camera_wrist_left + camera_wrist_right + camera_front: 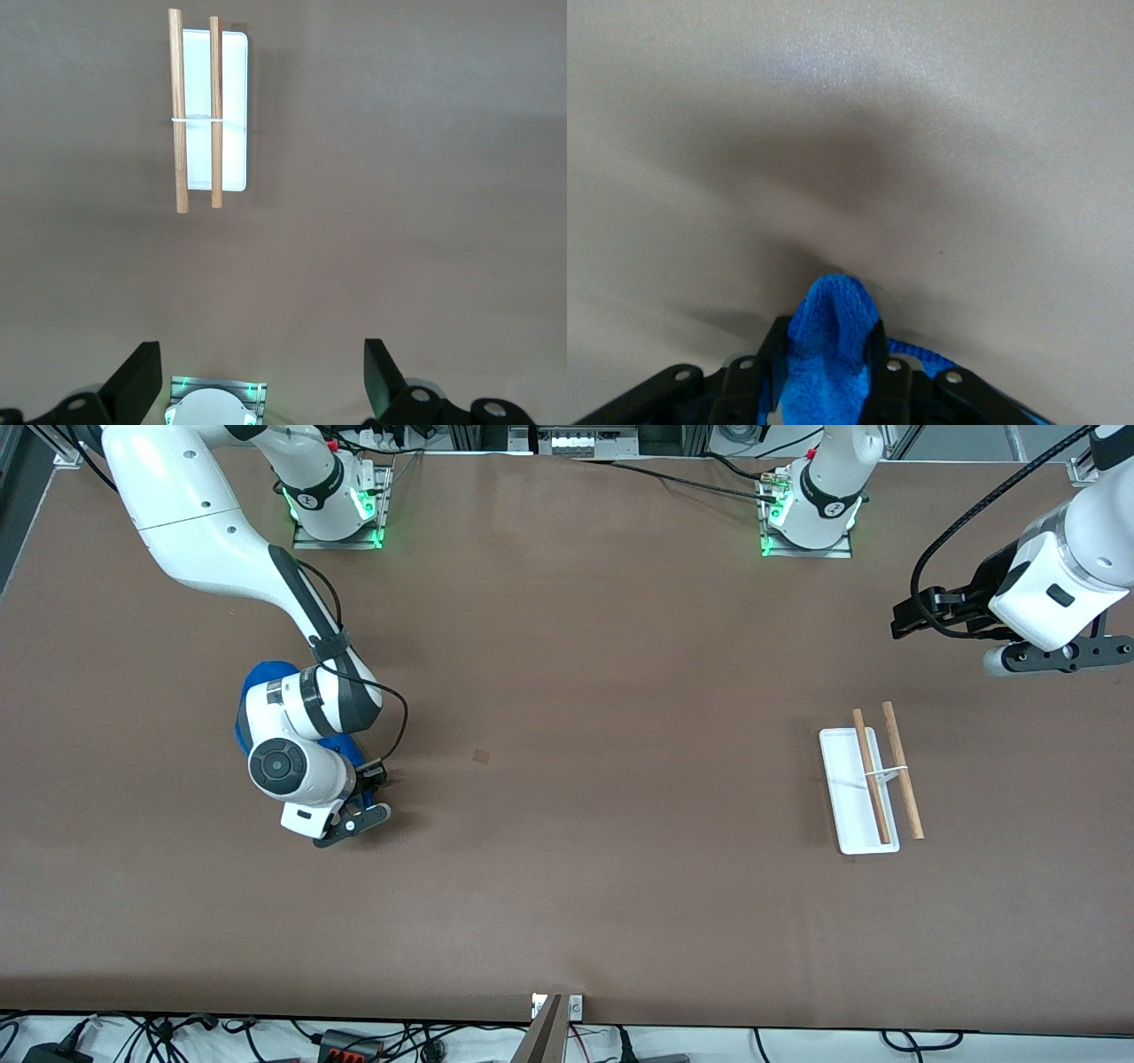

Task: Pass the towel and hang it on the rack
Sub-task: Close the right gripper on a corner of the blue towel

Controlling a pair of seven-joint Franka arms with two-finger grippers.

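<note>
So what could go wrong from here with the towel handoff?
The right gripper pinches only a small fold of the towel, so it may slip when lifted. The left gripper waits open above the table, away from the towel, so the pass spans a long stretch. The rack looks light and could tip.

open table (567,779) between right pincer (359,802) and rack (868,788); nothing standing between.

royal-blue towel (828,341), white rack (852,797) with light-brown rods
</note>
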